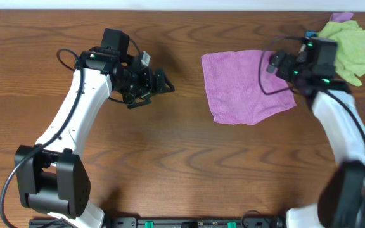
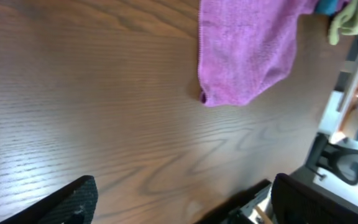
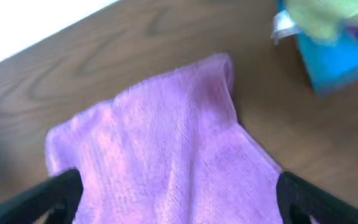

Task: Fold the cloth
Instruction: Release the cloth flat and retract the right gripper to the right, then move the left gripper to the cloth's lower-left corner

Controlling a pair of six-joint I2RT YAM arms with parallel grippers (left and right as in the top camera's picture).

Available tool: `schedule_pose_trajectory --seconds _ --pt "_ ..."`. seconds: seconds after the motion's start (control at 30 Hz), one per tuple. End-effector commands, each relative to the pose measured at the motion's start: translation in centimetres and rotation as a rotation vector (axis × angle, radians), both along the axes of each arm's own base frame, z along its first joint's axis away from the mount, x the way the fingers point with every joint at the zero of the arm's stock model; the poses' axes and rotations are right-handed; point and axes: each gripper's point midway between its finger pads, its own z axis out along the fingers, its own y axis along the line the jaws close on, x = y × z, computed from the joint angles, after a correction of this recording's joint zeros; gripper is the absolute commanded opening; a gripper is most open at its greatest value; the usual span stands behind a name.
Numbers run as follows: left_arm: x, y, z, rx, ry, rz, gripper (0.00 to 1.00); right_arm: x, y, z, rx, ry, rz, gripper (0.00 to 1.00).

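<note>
Cloth (image 1: 246, 85) lies flat on table (image 1: 170, 164), upper right of centre in overhead, lower edge ragged, 1 corner curled under. Right gripper (image 3: 179, 196) over cloth's right part, jaws spread wide, pinching nothing. Left gripper (image 1: 163, 84) upper left of centre, well apart from cloth, jaws spread, empty. Yellow-green cloth (image 1: 355, 43) in upper right corner

Even, diffuse lighting, faint shadows on the table (image 1: 170, 158); wrist views blurred, the cloth (image 3: 166, 162) soft-focused, right wrist's upper-left corner overexposed.

No readable text, wrist views perhaps too blurred
</note>
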Motion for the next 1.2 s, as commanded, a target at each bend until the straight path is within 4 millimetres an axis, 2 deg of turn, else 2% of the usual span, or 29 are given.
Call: schedule_pose_trajectory --seconds 0.0,0.1,0.17,0.3,0.47,0.6,0.67,0.8,0.87,0.93,0.97,1.17 --pt "0.0 -1.0 1.9 -0.114 0.012 -0.007 0.9 -3.2 -1.2 2.9 0.059 0.022 -0.08 0.99" --pt "-0.4 -1.1 2.7 -0.189 0.056 0.005 0.87 -7.3 -2.3 2.7 0.08 0.13 -0.097 0.99" --pt "-1.4 -1.0 2.4 -0.184 0.106 0.008 0.86 -9.8 -3.1 2.1 0.119 0.192 -0.079 0.99" --pt "-2.7 -0.9 2.4 -0.169 0.116 0.007 0.81 -12.8 -4.9 0.6 0.188 0.215 -0.107 0.99" --pt "-3.6 0.9 4.6 -0.057 0.008 0.068 0.82 -15.7 -6.4 -2.1 0.262 0.225 -0.138 0.99" --pt "-4.1 2.1 6.9 -0.013 -0.062 0.15 0.82 -16.0 -6.7 -4.1 0.317 0.18 -0.143 0.99" --pt "-4.9 2.5 7.3 -0.015 -0.06 0.212 0.82 -15.5 -6.5 -5.1 0.335 0.132 -0.121 0.99" --pt "-7.0 2.5 5.1 -0.058 0.019 0.293 0.83 -14.9 -6.1 -6.9 0.373 0.124 -0.1 0.99" --pt "-7.4 2.1 4.1 -0.117 0.012 0.313 0.86 -14.3 -6.2 -7.7 0.392 0.124 -0.09 0.99" --pt "-7.0 1.7 3.0 -0.162 -0.017 0.34 0.96 -13.7 -6.3 -8.6 0.415 0.124 -0.091 0.99" --pt "-6.7 1.3 2.5 -0.183 -0.025 0.346 0.97 -13.4 -6.4 -9.1 0.429 0.127 -0.099 0.99" --pt "-4.9 -1.9 -0.4 -0.296 -0.072 0.355 0.95 -11.4 -6.4 -10.6 0.513 0.088 -0.096 0.99"
